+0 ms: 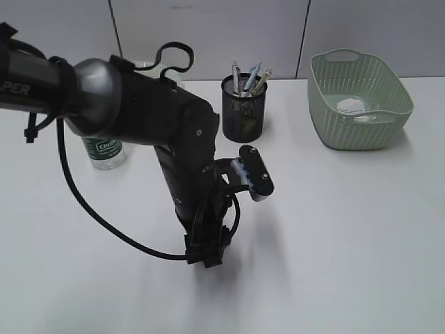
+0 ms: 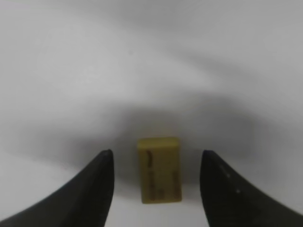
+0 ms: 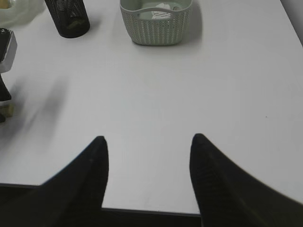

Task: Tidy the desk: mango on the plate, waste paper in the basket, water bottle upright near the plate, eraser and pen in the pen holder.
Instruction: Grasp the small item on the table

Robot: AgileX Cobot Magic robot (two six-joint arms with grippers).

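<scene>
Left arm drops in on the eraser: pickup step underway.

The left gripper point(image 2: 156, 189) hangs with its fingers apart, straddling the yellow eraser point(image 2: 159, 170), which lies flat on the bench out toward the middle, touching neither finger. Next call, by the look of it: ease lower, close squarely on the eraser, then carry it to the pen holder point(image 1: 244, 108) near the far edge. The right gripper point(image 3: 147, 184) idles over the near edge, fingers apart and empty.

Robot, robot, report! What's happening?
Left pincer open, straddling the yellow eraser on the desk. Right pincer open, empty. Nothing blocking.
</scene>
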